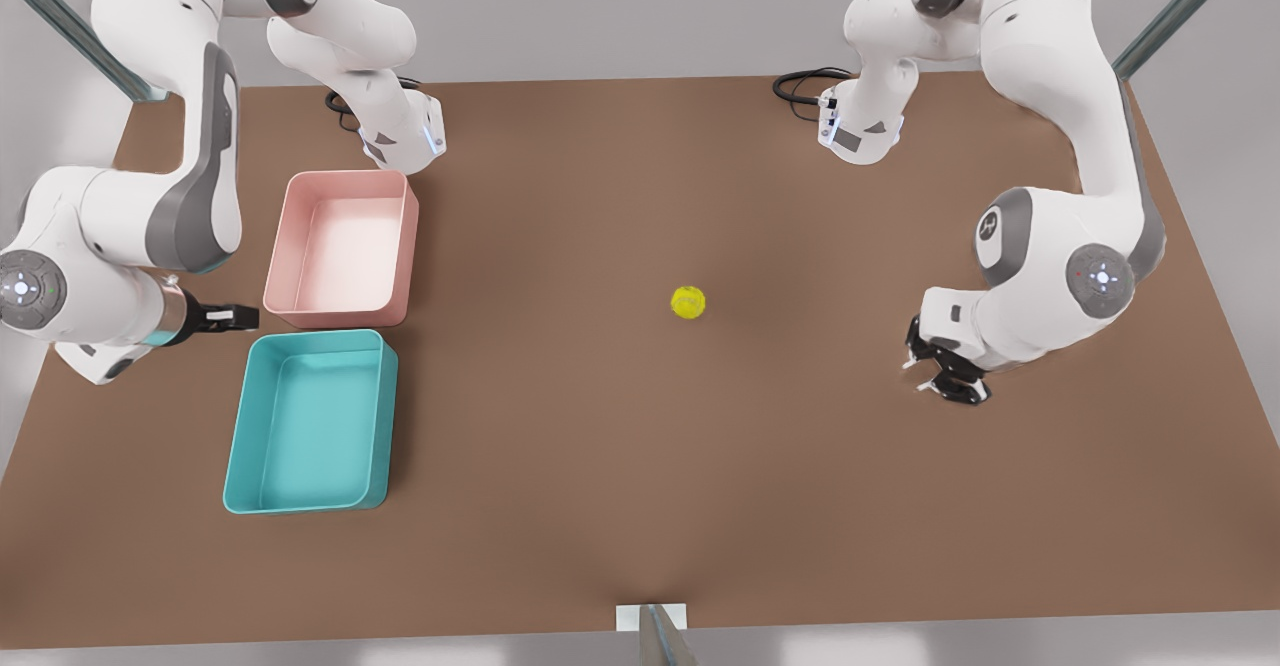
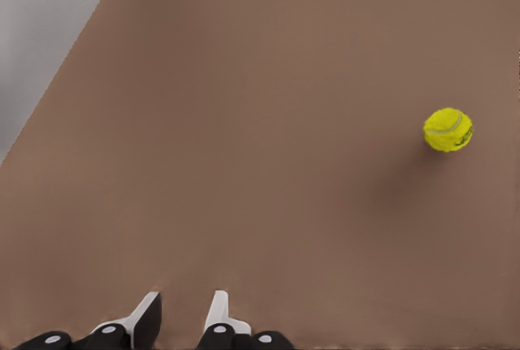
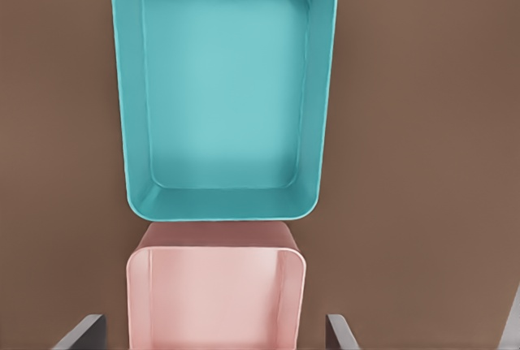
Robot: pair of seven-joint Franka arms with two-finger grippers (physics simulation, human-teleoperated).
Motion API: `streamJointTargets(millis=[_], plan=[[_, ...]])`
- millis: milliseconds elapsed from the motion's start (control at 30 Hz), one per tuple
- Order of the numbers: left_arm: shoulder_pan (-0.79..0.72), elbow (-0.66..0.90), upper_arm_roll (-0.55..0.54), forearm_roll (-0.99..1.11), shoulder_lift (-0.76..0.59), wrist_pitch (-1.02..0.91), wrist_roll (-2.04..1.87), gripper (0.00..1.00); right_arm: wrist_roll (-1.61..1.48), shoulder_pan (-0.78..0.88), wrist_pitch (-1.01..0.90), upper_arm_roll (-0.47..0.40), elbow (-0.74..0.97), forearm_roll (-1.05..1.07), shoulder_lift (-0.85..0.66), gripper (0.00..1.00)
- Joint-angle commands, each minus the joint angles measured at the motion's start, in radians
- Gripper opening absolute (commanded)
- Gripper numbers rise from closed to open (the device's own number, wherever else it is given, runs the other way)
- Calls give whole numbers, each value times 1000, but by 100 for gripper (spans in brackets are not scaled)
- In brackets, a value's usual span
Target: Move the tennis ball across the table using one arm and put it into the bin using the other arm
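Tennis ball [image 1: 688,302] sits alone on the brown desk [image 1: 640,466], out in the open middle, well apart from both bins and touched by nothing.

Left tool [image 1: 940,371] at the front view's right, high over the desk, fingers [image 2: 146,316] slightly parted, nothing between them; ball lies well ahead of it.

Right tool [image 1: 232,318] at the front view's left, beside the pink bin [image 1: 342,248] and teal bin [image 1: 310,421], spread wide, empty. The bins stand close together, end to end, both empty.
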Motion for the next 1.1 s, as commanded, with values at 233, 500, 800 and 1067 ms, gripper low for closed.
streamJointTargets(millis=[233, 500, 800, 1067], plan=[[37, 84, -22, 30, -45, -590, -1276, 100, 461, 486, 155, 14, 69, 115, 152, 100], [60, 56, -21, 38, -28, -506, -1284, 100, 857, 638, 802, 37, -549, 123, -58, 100], [67, 54, -22, 37, -28, -546, -1281, 100, 1061, 754, 1141, 37, -818, 123, -66, 100], [72, 54, -22, 37, -25, -546, -1281, 100, 1147, 820, 1302, 45, -956, 122, -57, 100]])
